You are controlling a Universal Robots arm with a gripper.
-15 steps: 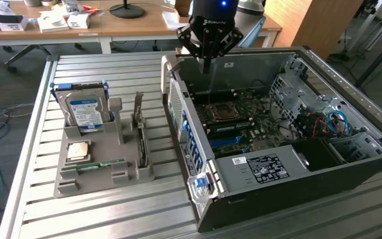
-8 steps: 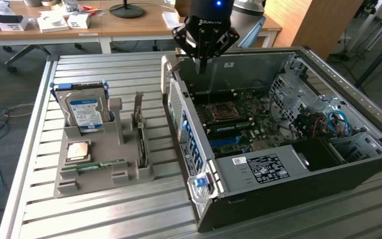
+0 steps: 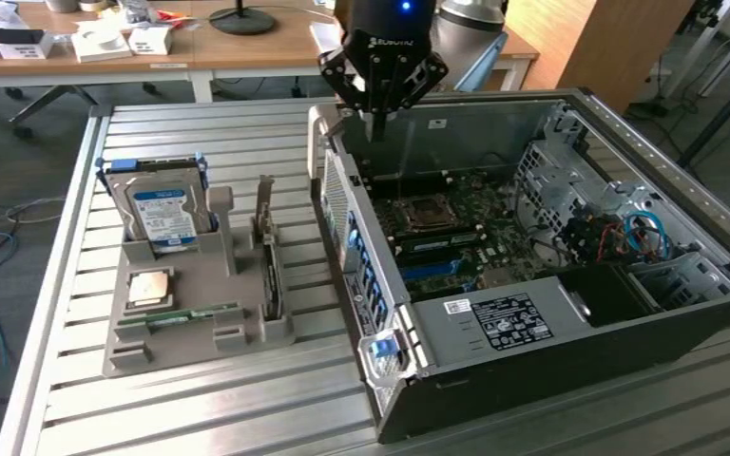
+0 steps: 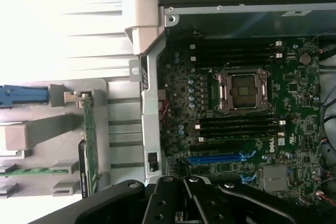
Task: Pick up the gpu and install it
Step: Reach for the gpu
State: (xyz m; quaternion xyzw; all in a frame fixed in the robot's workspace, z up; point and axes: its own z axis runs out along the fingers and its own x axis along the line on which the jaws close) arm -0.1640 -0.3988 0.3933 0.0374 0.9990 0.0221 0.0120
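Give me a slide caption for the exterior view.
Shut gripper hangs over the open computer case; the gpu stands upright in the gray holder at the exterior view's left.

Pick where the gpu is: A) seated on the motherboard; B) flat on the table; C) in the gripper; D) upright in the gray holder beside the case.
D: the gpu stands on edge in the holder, apart from the gripper above the case.
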